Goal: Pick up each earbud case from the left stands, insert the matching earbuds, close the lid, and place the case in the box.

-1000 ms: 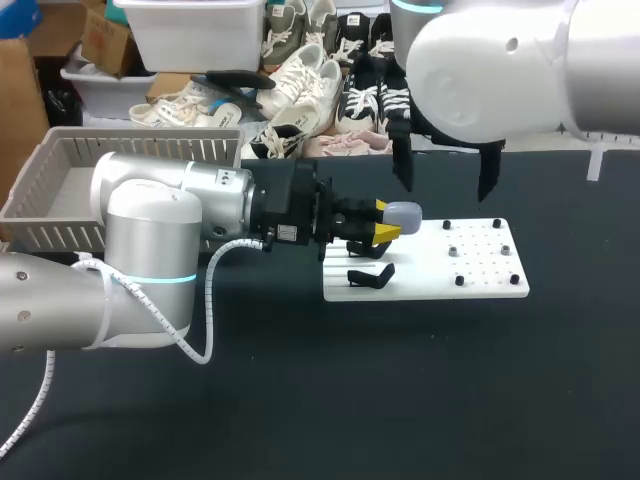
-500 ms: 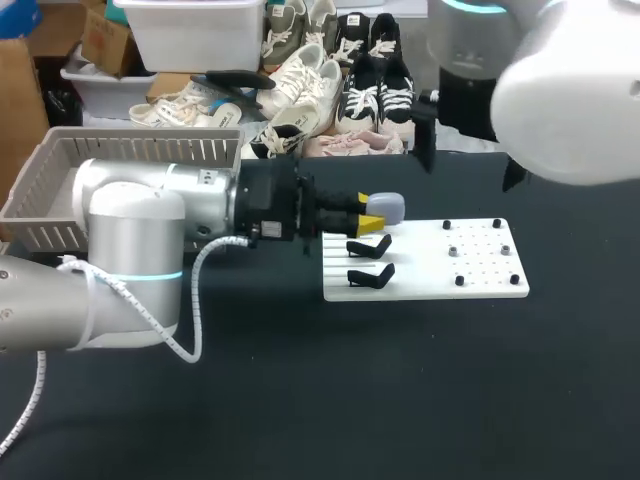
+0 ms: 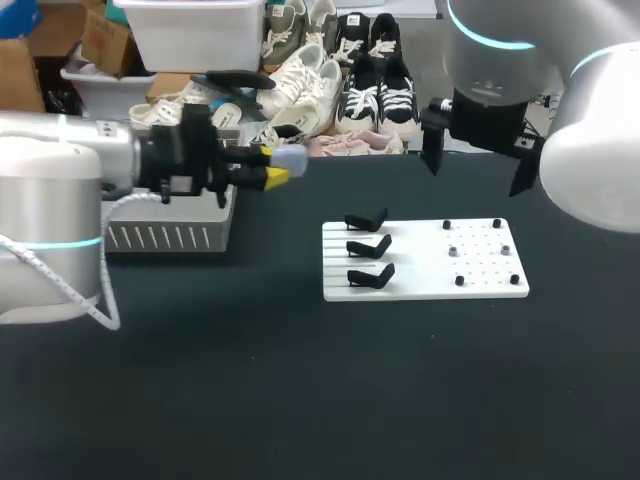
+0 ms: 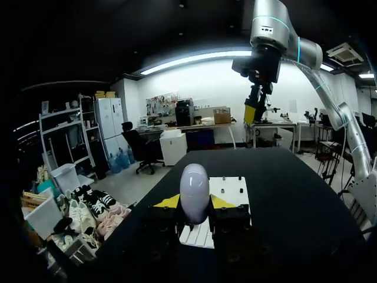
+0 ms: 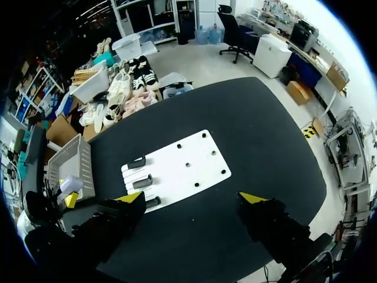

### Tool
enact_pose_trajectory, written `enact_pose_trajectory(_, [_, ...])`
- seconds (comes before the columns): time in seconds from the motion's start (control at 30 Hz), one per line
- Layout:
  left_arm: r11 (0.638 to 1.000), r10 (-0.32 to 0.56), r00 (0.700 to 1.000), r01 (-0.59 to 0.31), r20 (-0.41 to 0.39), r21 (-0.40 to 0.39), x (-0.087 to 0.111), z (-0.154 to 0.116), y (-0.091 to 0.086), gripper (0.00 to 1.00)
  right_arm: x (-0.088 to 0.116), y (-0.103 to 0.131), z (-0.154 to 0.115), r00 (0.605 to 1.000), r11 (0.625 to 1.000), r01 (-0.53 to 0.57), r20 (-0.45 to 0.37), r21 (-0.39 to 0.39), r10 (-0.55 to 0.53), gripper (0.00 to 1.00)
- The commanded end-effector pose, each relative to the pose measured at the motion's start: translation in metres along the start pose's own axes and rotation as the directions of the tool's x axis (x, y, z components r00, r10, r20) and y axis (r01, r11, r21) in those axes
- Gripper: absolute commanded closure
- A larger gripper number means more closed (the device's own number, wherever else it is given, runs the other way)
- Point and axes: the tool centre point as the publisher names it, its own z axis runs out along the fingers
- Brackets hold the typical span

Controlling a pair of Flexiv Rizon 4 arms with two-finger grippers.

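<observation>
Case (image 3: 291, 157) is pinched between the left claw's (image 3: 272, 168) tips, held in air near the box (image 3: 165, 237), right claw (image 5: 192, 198) spread wide and empty; the smooth rounded shell could be squeezed out and dropped short onto the counter (image 3: 300, 400).

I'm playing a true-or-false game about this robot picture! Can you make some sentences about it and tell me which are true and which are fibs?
1. The left gripper is shut on the earbud case. True.
2. The right gripper is holding an earbud. False: it is open and holds nothing, high above the table.
3. All three black stands on the white board are empty. True.
4. The earbud case is lying inside the grey basket. False: it is in the left gripper, held up off the table.
</observation>
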Motion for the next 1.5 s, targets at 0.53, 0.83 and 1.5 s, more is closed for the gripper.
enact_pose_trajectory(0.53, [0.899,-0.194,0.954,0.080,-0.229,-0.432,0.064,-0.094,0.092,1.00,0.003,-0.002,0.000,1.000,1.000,-0.004,0.027,-0.004,0.004,0.00])
enact_pose_trajectory(0.83, [0.856,-0.324,0.917,0.179,-0.232,-0.486,0.106,-0.097,0.123,1.00,0.003,-0.002,0.000,1.000,1.000,-0.004,0.027,-0.004,0.004,0.00])
enact_pose_trajectory(1.5, [0.947,-0.083,0.994,0.101,0.073,-0.306,0.013,-0.066,0.050,0.00,0.003,-0.002,0.000,1.000,1.000,-0.004,0.027,-0.004,0.004,0.00])
